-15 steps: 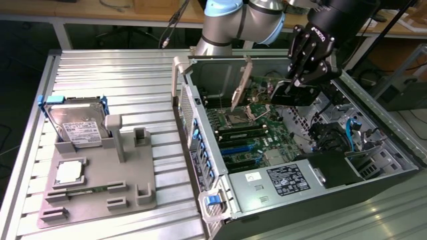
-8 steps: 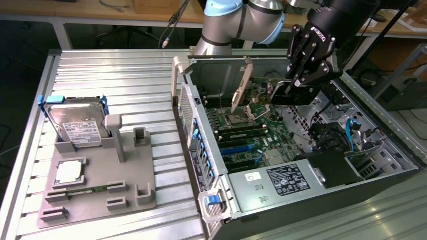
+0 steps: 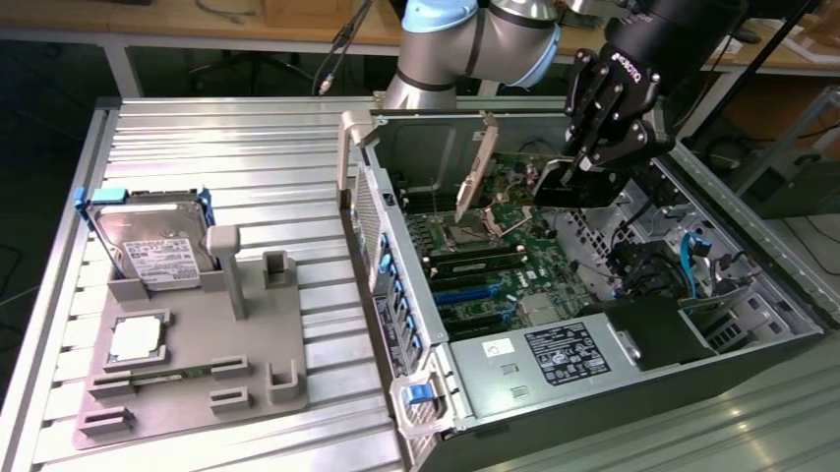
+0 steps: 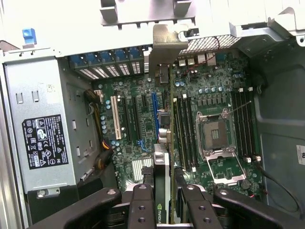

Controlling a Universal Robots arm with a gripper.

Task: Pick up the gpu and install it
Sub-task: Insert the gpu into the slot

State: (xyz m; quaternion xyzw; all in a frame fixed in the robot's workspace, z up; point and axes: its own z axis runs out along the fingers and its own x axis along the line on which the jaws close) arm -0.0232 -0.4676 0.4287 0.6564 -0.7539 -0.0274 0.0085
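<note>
The gpu (image 4: 162,162) is seen edge-on in the wrist view, a thin card with a black cooler and a silver end bracket (image 4: 167,45) pointing at the case's rear wall. My gripper (image 4: 165,195) is shut on it, one black finger (image 4: 142,202) on each side of the cooler. The card hangs above the motherboard (image 4: 133,143), roughly over the blue slot (image 4: 155,112). In the exterior view my gripper (image 3: 593,172) reaches down into the open computer case (image 3: 735,324), and the gpu (image 3: 568,185) with its bracket (image 3: 475,167) is held over the board without touching it.
A CPU socket (image 4: 217,136) and memory slots lie beside the card, and a power supply (image 3: 565,354) fills the case's near end. On the exterior view's left, a grey fixture (image 3: 250,324) carries a hard drive (image 3: 151,246), a processor (image 3: 138,339) and a memory stick (image 3: 171,374).
</note>
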